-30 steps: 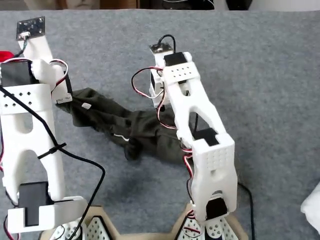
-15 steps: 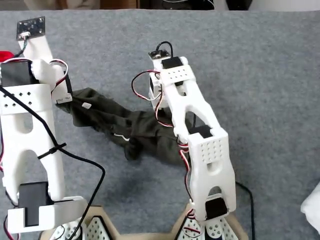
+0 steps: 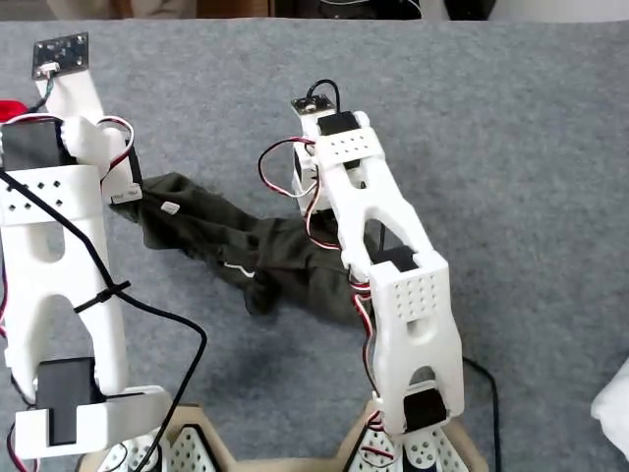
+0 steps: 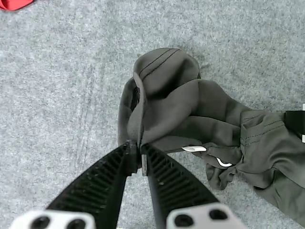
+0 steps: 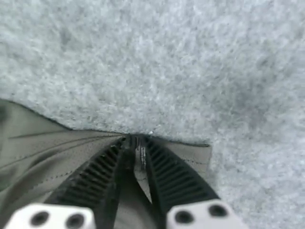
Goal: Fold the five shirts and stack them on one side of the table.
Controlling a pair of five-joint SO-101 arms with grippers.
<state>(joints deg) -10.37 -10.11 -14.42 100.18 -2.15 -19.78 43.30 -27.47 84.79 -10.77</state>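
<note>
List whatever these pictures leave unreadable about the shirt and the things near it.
High view: the right arm covers one end of the shirt, hiding the grip there.
Right wrist view: the right gripper is shut on a hem; its fingers hide how much cloth is pinched.
Left wrist view: a red thing is cut off by the edge; its kind is unclear.
High view: a white thing is cut off by the edge.

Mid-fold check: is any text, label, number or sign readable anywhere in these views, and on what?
No text can be read in any view.
The white tag on the dark shirt: too small to read; no print can be made out on it.
</note>
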